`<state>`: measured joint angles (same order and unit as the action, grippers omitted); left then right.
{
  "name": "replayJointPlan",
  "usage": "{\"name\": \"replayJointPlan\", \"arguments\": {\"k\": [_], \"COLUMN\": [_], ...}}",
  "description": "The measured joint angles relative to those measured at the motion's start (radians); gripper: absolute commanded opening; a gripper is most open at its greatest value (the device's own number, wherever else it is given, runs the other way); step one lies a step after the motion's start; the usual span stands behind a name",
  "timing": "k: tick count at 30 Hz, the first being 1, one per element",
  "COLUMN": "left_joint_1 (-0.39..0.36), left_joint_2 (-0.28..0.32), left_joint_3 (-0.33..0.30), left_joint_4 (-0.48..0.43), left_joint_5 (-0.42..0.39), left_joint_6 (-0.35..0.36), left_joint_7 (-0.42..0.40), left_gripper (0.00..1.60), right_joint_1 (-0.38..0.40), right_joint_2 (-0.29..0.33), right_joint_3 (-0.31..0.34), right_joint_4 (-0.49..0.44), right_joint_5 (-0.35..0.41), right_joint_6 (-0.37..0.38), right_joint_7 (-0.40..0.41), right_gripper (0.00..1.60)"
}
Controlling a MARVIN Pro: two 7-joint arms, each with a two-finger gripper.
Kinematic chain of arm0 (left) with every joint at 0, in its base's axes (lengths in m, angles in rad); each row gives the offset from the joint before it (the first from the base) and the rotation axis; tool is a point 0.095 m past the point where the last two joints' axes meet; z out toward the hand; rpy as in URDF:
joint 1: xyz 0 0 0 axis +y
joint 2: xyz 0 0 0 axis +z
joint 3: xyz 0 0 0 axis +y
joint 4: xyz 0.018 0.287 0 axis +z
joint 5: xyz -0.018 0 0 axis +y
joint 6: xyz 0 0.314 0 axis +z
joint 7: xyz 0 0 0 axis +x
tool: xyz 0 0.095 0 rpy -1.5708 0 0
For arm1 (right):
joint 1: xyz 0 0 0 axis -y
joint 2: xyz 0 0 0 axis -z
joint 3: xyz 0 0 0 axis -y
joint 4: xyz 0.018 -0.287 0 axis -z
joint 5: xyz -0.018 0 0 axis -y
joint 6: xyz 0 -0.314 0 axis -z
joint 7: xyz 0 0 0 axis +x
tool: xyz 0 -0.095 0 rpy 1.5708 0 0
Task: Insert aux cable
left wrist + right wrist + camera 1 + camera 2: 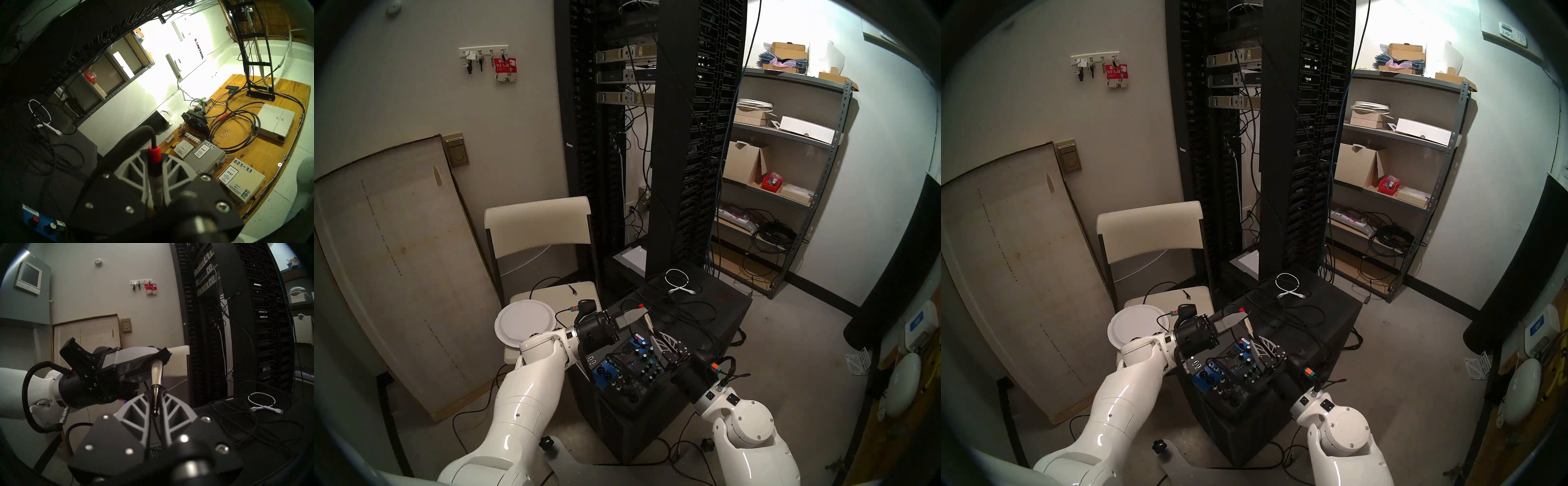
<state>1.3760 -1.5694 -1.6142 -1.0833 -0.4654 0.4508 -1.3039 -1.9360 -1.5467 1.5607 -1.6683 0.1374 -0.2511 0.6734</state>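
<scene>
My left gripper is shut on the aux cable's plug, level above the mixer. In the left wrist view the red band sticks out past the fingers and the thin black cable loops away. In the right wrist view the silver plug points down from the left gripper. Its tip sits in the narrow gap at the fingertips of my right gripper. The right gripper stands just below it, over the blue and black audio mixer. I cannot tell whether the right fingers touch the tip.
The mixer sits on a black cabinet strewn with loose black cables and a short coiled white cable. A chair with a white plate stands at the left. A server rack and metal shelves stand behind.
</scene>
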Motion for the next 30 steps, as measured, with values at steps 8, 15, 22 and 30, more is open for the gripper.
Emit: {"name": "replayJointPlan", "arguments": {"k": [8, 15, 22, 30], "left_joint_1": [-0.014, -0.031, -0.041, -0.043], "left_joint_2": [0.029, 0.056, 0.073, 0.091], "left_joint_3": [0.020, 0.045, 0.056, 0.074], "left_joint_4": [-0.020, -0.029, -0.043, -0.061], "left_joint_5": [0.020, 0.059, 0.085, 0.091], "left_joint_6": [-0.048, -0.098, -0.136, -0.185], "left_joint_7": [-0.031, -0.065, -0.093, -0.144], "left_gripper": [0.00, 0.00, 0.00, 0.00], "right_joint_1": [-0.024, -0.031, -0.026, -0.021], "right_joint_2": [0.020, 0.033, 0.041, 0.047], "right_joint_3": [0.034, 0.067, 0.093, 0.122], "right_joint_4": [-0.018, -0.028, -0.031, -0.048], "right_joint_5": [0.001, 0.001, 0.003, 0.028], "right_joint_6": [0.036, 0.055, 0.070, 0.102], "right_joint_7": [0.009, 0.009, 0.011, 0.027], "right_gripper": [1.46, 1.60, 1.60, 1.51]}}
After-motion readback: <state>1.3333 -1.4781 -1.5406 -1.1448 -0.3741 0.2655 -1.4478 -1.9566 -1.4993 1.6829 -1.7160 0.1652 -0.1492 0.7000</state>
